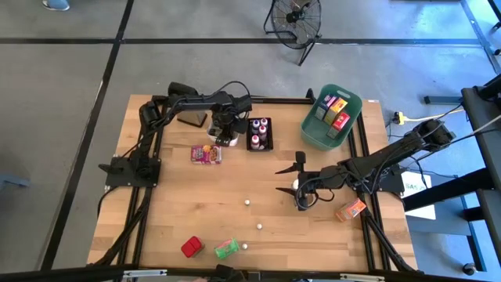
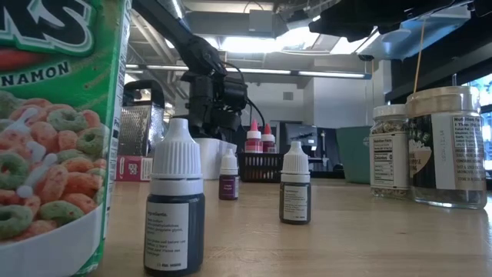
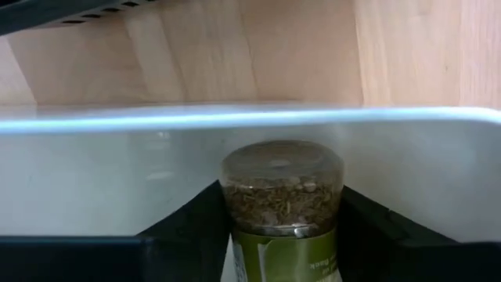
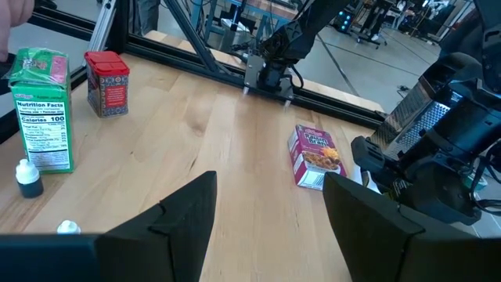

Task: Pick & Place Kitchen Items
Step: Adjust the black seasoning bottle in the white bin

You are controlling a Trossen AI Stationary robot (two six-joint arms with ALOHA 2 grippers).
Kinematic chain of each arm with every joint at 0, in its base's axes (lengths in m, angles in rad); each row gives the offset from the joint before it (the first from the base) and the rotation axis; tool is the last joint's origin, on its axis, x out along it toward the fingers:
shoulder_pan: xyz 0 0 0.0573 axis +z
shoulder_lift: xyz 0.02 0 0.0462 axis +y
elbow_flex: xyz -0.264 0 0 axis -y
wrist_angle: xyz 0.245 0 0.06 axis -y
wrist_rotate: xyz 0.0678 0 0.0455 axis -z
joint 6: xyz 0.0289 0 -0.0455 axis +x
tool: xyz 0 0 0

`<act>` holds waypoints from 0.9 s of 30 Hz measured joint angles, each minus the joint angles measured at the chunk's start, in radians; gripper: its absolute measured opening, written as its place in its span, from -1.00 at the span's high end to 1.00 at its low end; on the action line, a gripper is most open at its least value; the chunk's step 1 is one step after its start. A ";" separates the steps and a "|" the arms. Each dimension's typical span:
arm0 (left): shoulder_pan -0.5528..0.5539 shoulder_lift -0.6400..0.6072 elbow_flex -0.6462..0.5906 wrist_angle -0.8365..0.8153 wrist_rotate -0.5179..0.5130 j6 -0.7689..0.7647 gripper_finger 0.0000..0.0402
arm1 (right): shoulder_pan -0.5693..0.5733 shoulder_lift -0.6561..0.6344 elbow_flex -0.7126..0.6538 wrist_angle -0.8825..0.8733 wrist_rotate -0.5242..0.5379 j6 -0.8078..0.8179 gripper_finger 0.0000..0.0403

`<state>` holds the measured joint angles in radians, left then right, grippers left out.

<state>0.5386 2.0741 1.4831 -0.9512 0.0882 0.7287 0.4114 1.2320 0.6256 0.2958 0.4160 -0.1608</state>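
Observation:
My left gripper points down into the white bin at the table's far middle, shut on a clear herb jar with a green label. Farther right, my right gripper hovers open and nearly level over bare wood, nothing between its fingers. Loose kitchen items lie about: a pink packet, a red packet, a green packet, an orange packet and tiny capped bottles. My left gripper has the herb jar between its two fingers, one on each side of the jar at the green label. The fingers come from above, pointing down into the bin. The jar's herb-filled end points away from the wrist; whether it rests on the bin's floor I cannot tell.
A black bin with red-capped bottles stands right of the white bin. A teal bin holding packets is at the far right. The grater stands behind the left arm. Two jars and a cereal packet sit near the low camera.

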 joint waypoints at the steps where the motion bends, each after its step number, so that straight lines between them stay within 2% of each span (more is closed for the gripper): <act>1: 0.000 0.001 0.000 0.000 0.001 0.000 0.16 | 0.000 0.000 0.000 0.000 0.000 0.000 -0.17; 10: 0.001 -0.008 -0.001 0.004 0.004 -0.001 0.19 | 0.000 0.000 0.000 0.000 0.000 0.000 -0.17; 27: -0.022 -0.140 -0.005 0.008 0.001 -0.016 0.20 | 0.000 0.000 0.000 0.000 0.000 0.000 -0.17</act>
<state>0.5170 1.9344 1.4784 -0.9428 0.0889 0.7124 0.4114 1.2320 0.6255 0.2960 0.4164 -0.1612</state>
